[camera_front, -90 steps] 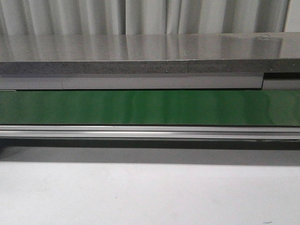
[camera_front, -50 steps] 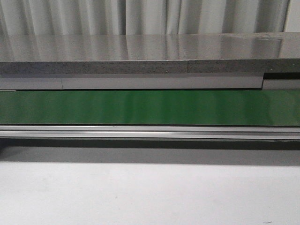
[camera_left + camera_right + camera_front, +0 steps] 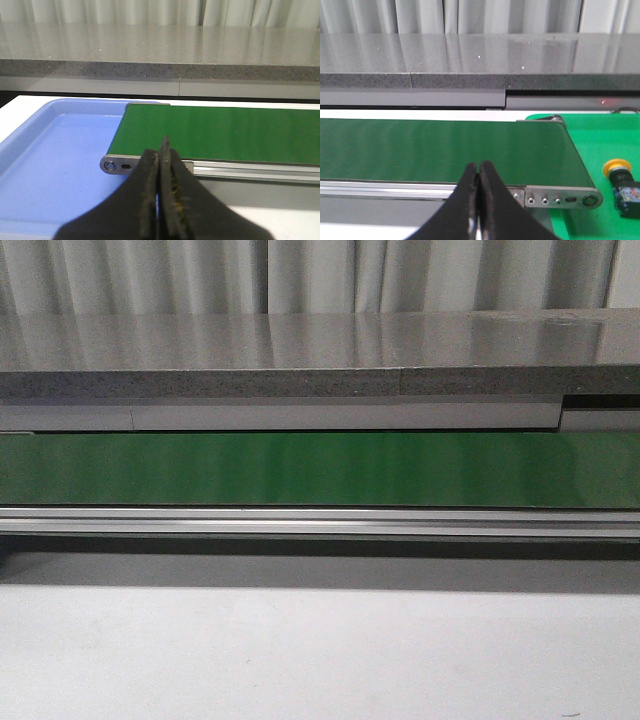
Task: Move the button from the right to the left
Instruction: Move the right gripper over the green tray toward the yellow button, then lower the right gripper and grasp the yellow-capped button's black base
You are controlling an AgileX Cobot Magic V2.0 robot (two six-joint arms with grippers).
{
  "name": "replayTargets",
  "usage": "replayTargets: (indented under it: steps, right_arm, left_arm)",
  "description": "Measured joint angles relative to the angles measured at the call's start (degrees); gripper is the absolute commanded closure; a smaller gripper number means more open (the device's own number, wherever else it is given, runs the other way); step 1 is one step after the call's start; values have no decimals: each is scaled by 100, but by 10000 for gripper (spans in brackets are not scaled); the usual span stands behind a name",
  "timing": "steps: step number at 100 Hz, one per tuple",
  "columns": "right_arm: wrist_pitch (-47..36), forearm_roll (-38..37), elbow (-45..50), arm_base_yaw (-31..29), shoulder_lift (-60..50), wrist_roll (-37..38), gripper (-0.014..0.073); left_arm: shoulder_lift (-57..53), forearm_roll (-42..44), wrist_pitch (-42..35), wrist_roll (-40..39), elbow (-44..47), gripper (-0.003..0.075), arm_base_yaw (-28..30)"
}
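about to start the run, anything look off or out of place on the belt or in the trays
Nothing stands out. The button lies in the green tray, the green belt and blue tray hold nothing, both grippers shut.

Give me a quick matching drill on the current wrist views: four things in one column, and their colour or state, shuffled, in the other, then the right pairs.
Things:
1. button
2. left gripper
3. tray by the belt's end in the left wrist view
4. conveyor belt

Colour or state:
A. pale blue, nothing in the part shown
B. dark green, nothing on it
C. lying on a bright green tray, yellow cap on a black body
D. shut, holding nothing

Pairs: 1-C, 2-D, 3-A, 4-B. The right gripper is also shut and holding nothing.
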Motion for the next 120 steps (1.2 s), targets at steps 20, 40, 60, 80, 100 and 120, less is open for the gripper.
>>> replayTargets:
  steps: [20, 40, 60, 80, 100, 120]
  right_arm:
    - [626, 428, -765, 0, 145, 0, 651]
    - [1231, 493, -1847, 0, 1130, 0, 651]
    - [1727, 461, -2836, 0, 2169, 0, 651]
    - [3035, 32, -3891, -23, 3340, 0, 651]
    - [3681, 32, -4595, -713, 4243, 106, 651]
    - [3817, 32, -5030, -2081, 4737, 114, 651]
  left_arm:
    - [0, 0, 0, 0, 0, 741, 0]
    - [0, 0, 0, 0, 0, 741, 0]
    - [0, 0, 0, 0, 0, 740, 0]
    - [0, 0, 0, 0, 0, 740, 0]
    - [0, 0, 0, 0, 0, 741, 0]
    - [0, 0, 0, 0, 0, 741, 0]
